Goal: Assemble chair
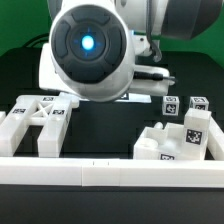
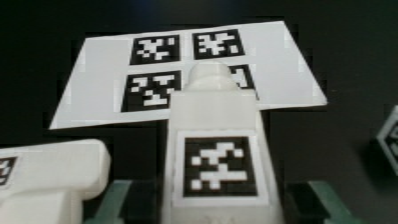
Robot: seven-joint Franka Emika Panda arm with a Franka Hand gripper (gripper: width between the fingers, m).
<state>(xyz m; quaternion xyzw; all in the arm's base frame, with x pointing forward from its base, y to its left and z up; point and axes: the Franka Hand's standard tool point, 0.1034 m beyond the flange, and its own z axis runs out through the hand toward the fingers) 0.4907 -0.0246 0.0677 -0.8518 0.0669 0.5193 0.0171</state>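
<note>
Right at the wrist, you have the gripper (image 2: 217,196) pinching a white square post (image 2: 215,140). Its dark fingers (image 2: 128,200) sit tight against the post's two sides at the near edge of the wrist view. The post runs away from the camera and carries a black-and-white tag on the face turned toward you. Its narrower far tip overlaps the marker board (image 2: 89,85) in the picture. How high the post is above the board you cannot tell from this angle.

Just beside the post lies another white chair piece (image 2: 45,175) with part of a tag showing at its edge; it is apart from the post. On the other side, a sliver of one more tagged piece (image 2: 390,130) pokes in at the frame edge. Beyond them the marker board lies flat on the black table (image 2: 338,40), with four tags in a two-by-two block.

From the exterior view, nearest you is the long white border rail (image 1: 110,175) across the front. Behind it, on the exterior view's left, a group of blocky chair parts (image 1: 38,122) rests on the table (image 1: 100,125), tags facing up. On the exterior view's right, a second cluster (image 1: 182,135) stands just behind the rail, several tags visible on its blocks. Between and behind the two groups, the arm's round white joint (image 1: 90,45) with its blue light fills the middle, and it hides the gripper and the post from this camera.
</note>
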